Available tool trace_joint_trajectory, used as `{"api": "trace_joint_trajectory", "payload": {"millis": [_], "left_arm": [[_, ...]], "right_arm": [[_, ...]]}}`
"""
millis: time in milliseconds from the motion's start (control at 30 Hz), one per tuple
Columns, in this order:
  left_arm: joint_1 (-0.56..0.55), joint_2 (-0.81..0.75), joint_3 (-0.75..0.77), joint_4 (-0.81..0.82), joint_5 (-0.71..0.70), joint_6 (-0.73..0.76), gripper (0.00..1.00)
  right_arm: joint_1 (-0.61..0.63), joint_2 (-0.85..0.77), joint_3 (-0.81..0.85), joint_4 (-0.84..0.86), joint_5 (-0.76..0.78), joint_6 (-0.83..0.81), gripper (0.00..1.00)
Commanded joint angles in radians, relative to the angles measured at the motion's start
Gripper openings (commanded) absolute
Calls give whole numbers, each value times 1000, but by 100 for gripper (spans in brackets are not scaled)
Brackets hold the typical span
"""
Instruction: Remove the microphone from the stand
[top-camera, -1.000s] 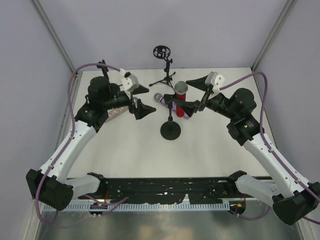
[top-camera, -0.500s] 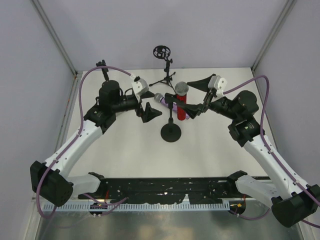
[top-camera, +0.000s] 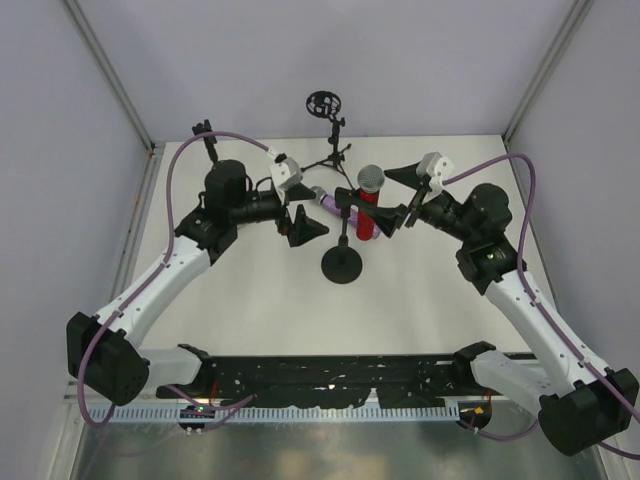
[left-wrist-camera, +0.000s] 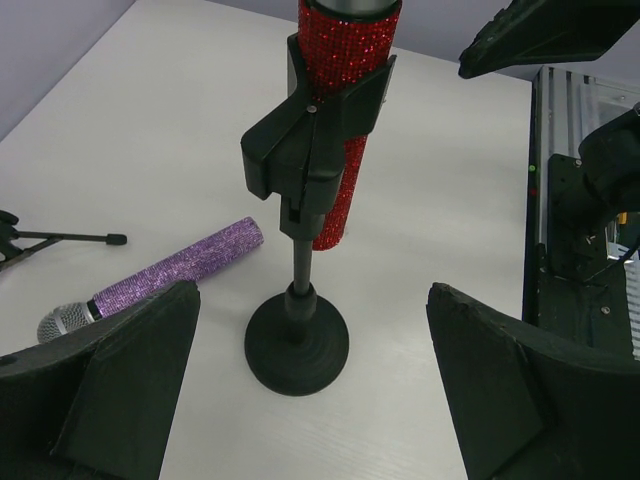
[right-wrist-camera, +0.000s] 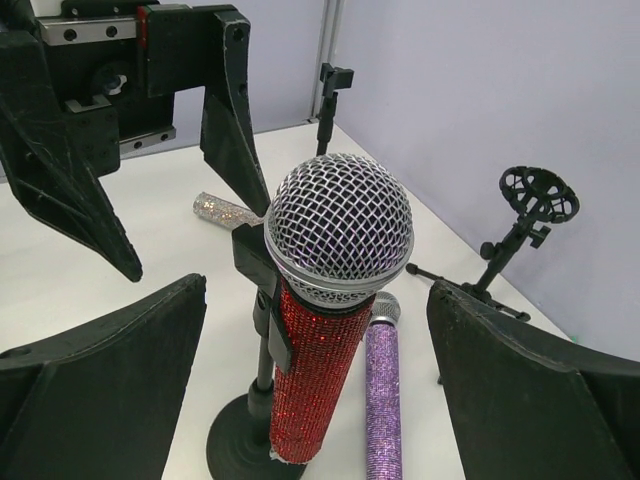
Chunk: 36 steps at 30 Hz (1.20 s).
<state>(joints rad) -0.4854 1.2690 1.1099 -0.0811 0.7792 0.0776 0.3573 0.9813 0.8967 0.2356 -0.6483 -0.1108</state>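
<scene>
Closest to the arm bases is the stand, with its round foot on the white table. Its clip holds the red microphone. The long axis of the microphone is almost upright, with the mesh head on top and the lower end beside the pole.

The left gripper is to the left of the microphone and the right gripper is to the right. Both face it with fingers spread wide and hold nothing. I think the right one is nearer, because in its wrist view the mesh head sits centred between its fingers. That gripper seems to need only a short reach before it closes on the body and lifts it upward along the axis.

Behind the stand a purple microphone lies flat on the table. Farthest away stands a small tripod stand.
</scene>
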Motion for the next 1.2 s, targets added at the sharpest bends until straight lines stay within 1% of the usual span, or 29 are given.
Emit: {"api": "trace_joint_trajectory", "payload": {"millis": [0, 133, 200, 333, 467, 567, 733, 900, 1167], "left_arm": [[-8, -3, 21, 63, 43, -22, 99], [-10, 0, 25, 64, 42, -22, 100], [-9, 7, 47, 34, 38, -10, 100], [-10, 55, 192, -168, 34, 109, 100], [-10, 98, 271, -233, 84, 177, 100], [-10, 139, 310, -241, 132, 175, 100], [-10, 179, 292, -178, 146, 114, 100], [-10, 155, 254, -155, 144, 99, 100], [-9, 105, 246, -169, 135, 99, 100]], "right_arm": [[-12, -12, -18, 74, -13, 20, 95], [-15, -6, -36, 125, -60, 65, 95], [-15, -4, -53, 163, -70, 92, 95], [-18, -4, -82, 229, -96, 138, 95], [-23, 2, -100, 283, -111, 175, 95], [-21, 7, -119, 323, -116, 195, 95], [-27, 10, -124, 326, -83, 189, 95], [-38, 2, -127, 324, -54, 180, 95], [-55, 8, -108, 301, -74, 188, 95]]}}
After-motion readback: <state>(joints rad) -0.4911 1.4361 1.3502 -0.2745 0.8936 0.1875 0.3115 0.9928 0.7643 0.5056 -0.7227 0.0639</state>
